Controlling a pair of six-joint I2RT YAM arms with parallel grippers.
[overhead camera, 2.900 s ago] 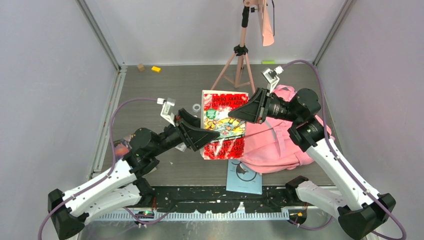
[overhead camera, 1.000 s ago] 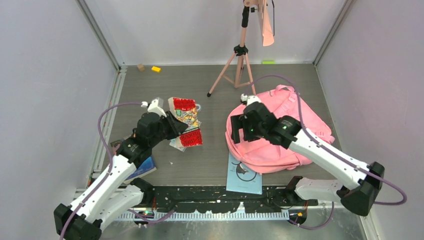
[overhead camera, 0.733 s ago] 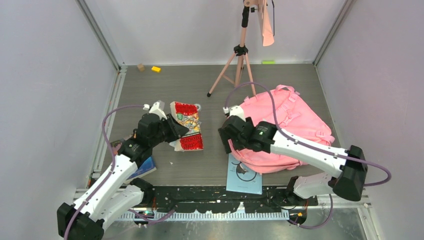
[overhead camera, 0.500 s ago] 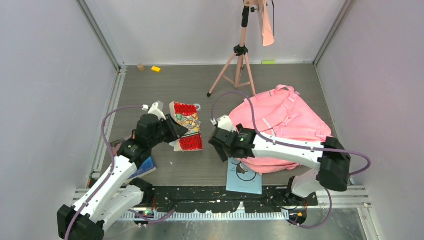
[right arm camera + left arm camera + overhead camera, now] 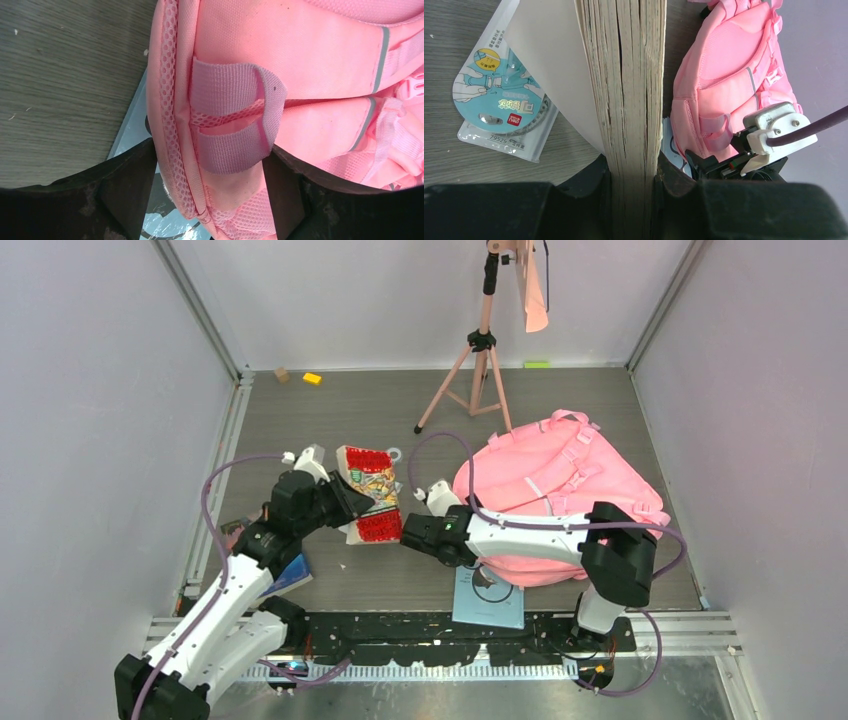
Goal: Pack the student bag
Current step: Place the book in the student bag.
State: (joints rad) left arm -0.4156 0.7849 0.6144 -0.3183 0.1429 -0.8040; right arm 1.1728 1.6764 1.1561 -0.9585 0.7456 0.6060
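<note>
The student bag [image 5: 560, 490], a big bright pink backpack, lies at the right of the table, straps up. My right gripper [image 5: 455, 545] points down at its near-left edge. In the right wrist view this gripper [image 5: 210, 160] is open, its fingers straddling the bag's [image 5: 300, 50] mesh edge and carry loop [image 5: 235, 120]. My left gripper [image 5: 345, 502] is shut on a thick red-covered book [image 5: 372, 495], held on edge above the table, left of the bag. The left wrist view shows the book's page block [image 5: 629, 75] clamped in that gripper [image 5: 631, 165], with the bag [image 5: 729, 85] beyond.
A light blue packet [image 5: 488, 595] lies partly under the bag's near edge. A teal packet [image 5: 504, 100] lies past the book. A pink tripod [image 5: 480, 350] stands at the back. A yellow block [image 5: 312, 378] sits by the back wall. A dark blue item [image 5: 290, 575] lies under the left arm.
My right arm has shifted a little at the bag's near-left edge. The left gripper holds the book almost still.
</note>
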